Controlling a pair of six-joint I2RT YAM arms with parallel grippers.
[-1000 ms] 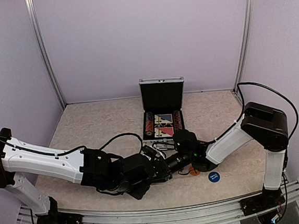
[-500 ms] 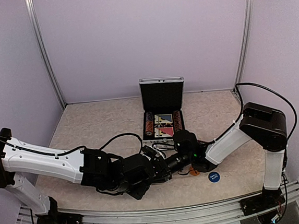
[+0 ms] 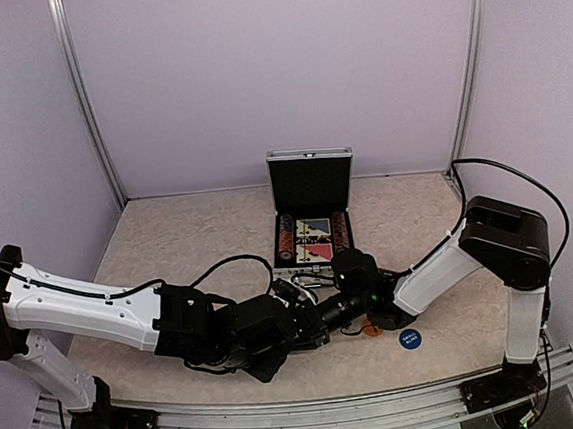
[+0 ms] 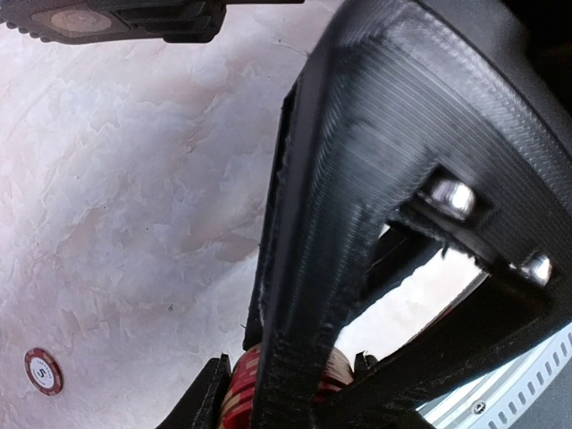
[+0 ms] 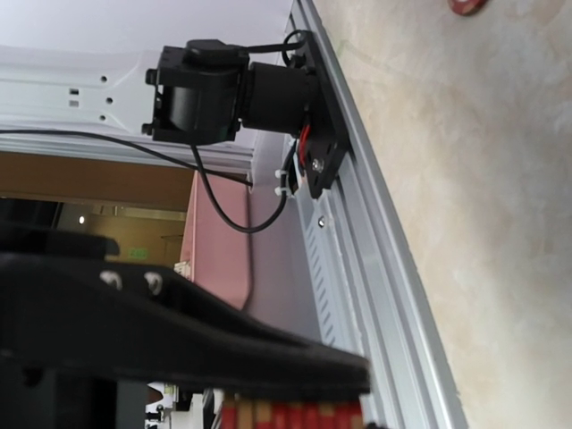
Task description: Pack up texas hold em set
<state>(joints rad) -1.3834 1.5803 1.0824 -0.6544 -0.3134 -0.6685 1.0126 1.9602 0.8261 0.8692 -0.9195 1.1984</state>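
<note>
Jaws meet over 1 red chip stack point(image 5: 286, 416); nothing has moved.
Right gripper point(image 3: 327, 311) clamps it, hold of left gripper point(image 3: 297, 306) unclear; handover looks stalled, briefcase point(image 3: 310, 184) waits beyond.

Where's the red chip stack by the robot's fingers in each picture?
Left wrist: red chip stack at the bottom edge, middle.
Right wrist: bottom edge, middle.
Top external: cannot be made out.
Shared landmark: the beige table, in all three.
</note>
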